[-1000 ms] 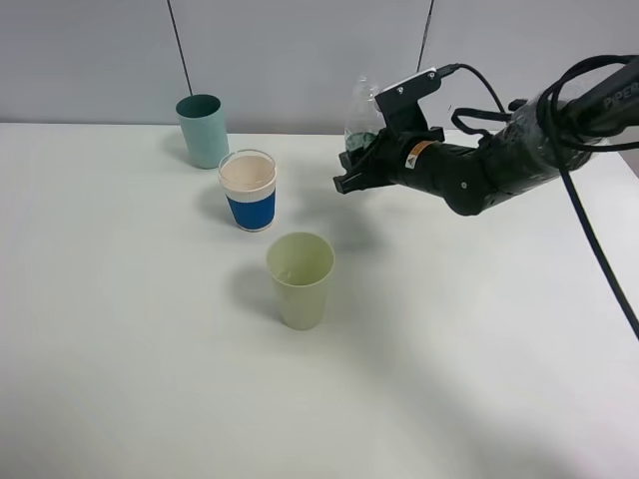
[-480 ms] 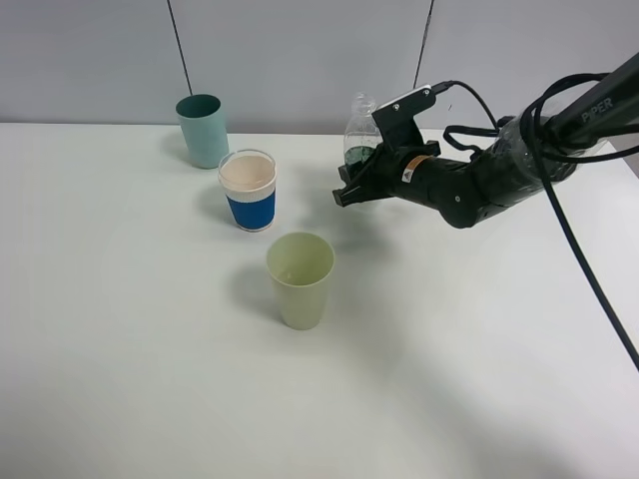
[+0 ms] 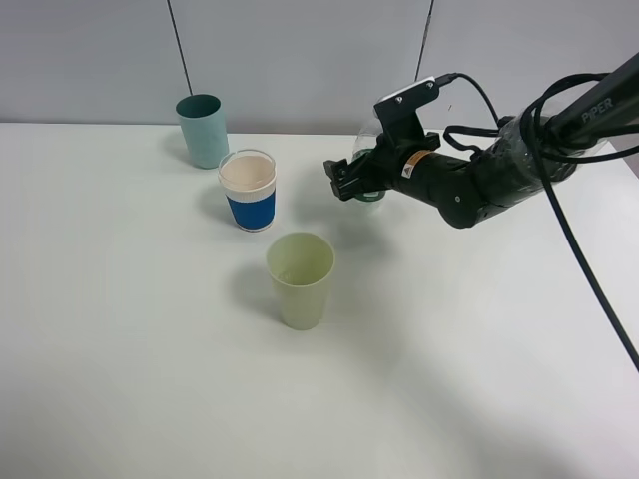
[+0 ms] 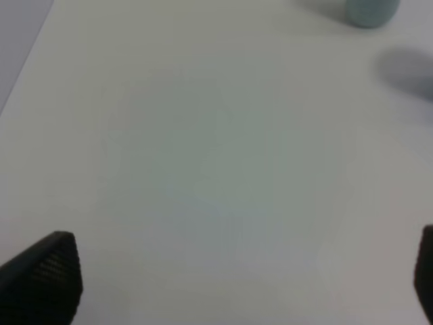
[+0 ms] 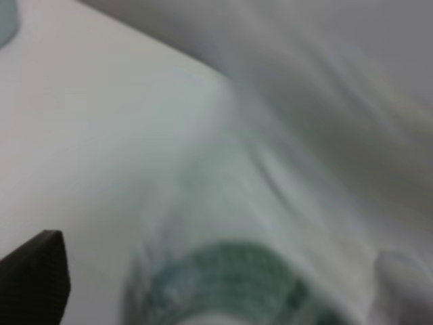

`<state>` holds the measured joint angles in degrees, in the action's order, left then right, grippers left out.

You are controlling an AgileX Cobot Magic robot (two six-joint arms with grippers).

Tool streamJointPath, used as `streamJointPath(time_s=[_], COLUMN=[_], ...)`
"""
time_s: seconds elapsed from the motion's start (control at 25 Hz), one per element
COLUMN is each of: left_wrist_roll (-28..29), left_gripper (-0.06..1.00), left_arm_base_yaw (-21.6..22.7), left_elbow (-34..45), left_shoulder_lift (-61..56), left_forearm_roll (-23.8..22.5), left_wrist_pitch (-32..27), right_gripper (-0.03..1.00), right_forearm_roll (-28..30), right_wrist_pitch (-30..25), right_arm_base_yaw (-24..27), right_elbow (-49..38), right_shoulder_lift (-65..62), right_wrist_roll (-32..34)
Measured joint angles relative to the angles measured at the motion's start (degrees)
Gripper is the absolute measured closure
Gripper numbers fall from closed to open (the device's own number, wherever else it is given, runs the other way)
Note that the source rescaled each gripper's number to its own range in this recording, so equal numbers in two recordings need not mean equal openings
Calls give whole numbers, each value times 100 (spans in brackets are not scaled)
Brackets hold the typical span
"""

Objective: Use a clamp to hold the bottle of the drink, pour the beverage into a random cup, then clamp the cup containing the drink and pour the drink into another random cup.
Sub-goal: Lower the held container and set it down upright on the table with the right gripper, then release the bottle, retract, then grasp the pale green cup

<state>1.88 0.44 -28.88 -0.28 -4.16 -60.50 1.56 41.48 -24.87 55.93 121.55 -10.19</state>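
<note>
Right gripper [image 3: 349, 185] has barely moved, jaws now straddling the bottle [image 5: 223, 284]; I can't tell whether they grip yet. Left gripper [image 4: 233, 277] idles, jaws apart.

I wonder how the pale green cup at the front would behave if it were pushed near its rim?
The pale green cup looks empty, so it is probably light and would slide easily. It is taller than its narrow base is wide, so a push near the rim would likely tip it. Its thin-looking wall may flex if squeezed.
</note>
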Motion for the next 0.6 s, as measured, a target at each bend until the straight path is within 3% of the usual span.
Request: streamJointPath(time_s=[0.28,0.6], left_wrist_roll=[0,0], left_gripper=[-6,-6], left_arm_base_yaw=[0,0], left_elbow=[0,0], left_shoulder_lift=[0,0], left_forearm_roll=[0,0], left_wrist_pitch=[0,0], right_gripper=[3,3], right_forearm_roll=[-95,-156], right_wrist_pitch=[182,-470], right_arm_base_yaw=[0,0], right_elbow=[0,-9], right_shoulder_lift=[-35,-832], right_wrist_roll=[9,9])
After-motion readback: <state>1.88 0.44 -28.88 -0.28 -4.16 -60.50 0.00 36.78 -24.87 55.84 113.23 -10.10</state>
